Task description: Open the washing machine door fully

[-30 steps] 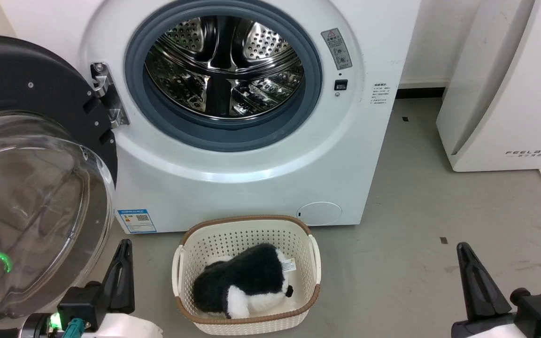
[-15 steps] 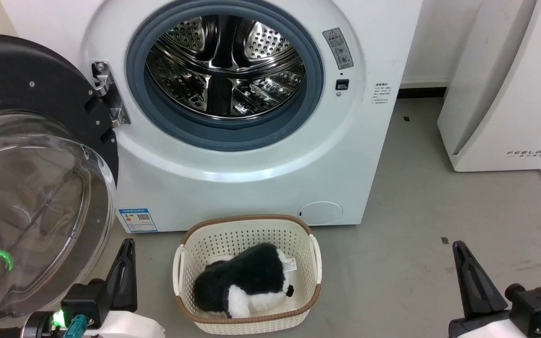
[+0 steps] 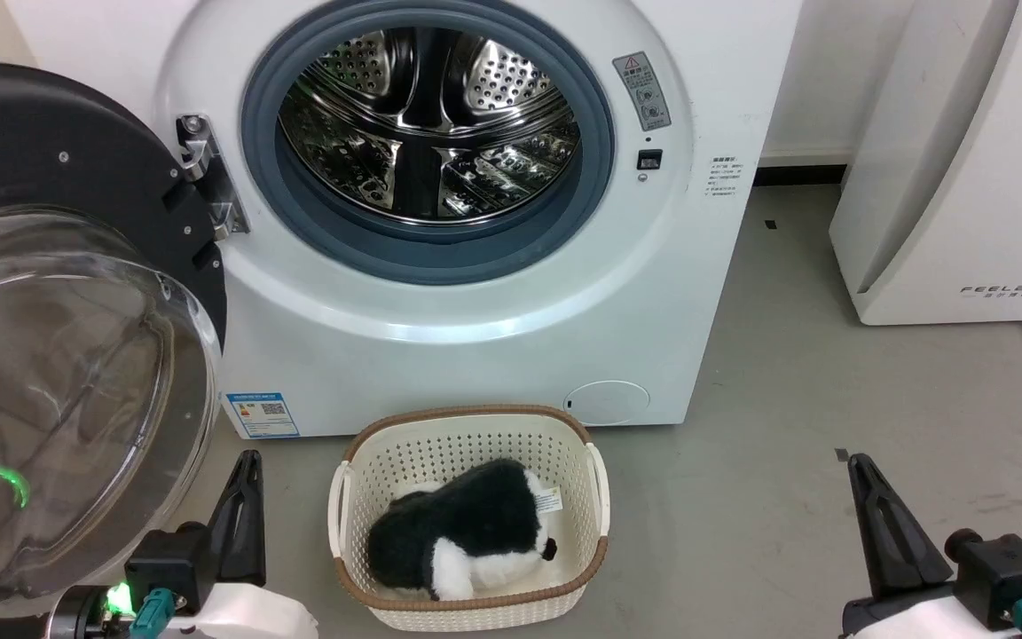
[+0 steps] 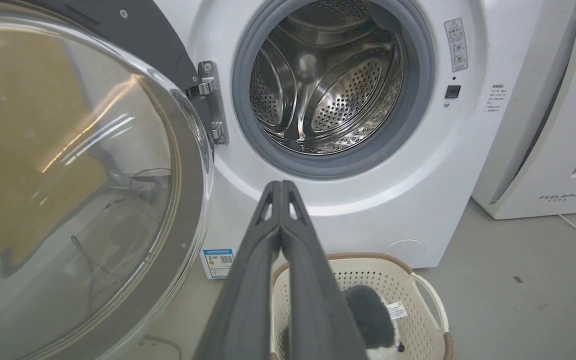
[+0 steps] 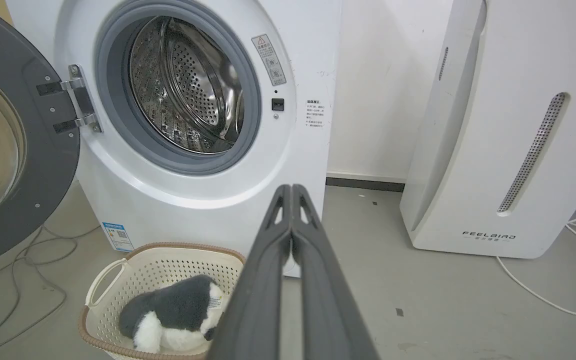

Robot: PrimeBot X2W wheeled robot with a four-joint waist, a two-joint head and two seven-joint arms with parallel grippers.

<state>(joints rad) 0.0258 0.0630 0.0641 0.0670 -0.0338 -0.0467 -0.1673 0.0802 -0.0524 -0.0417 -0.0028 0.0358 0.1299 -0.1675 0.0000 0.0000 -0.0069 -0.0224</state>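
Light: bright and even, with soft shadows on the floor (image 3: 786, 373).
Glare: pale streaks on the washing machine door (image 4: 93, 135); sparkles in the steel drum (image 3: 427, 124).
Edges: wrist views bend straight lines.

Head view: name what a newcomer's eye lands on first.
The large round glossy black washing machine door, with its bulging clear glass centre, dominates, swung wide open at the left. Beside it gapes the shiny perforated steel drum, and below sits a cream plastic basket holding a black-and-white plush toy.
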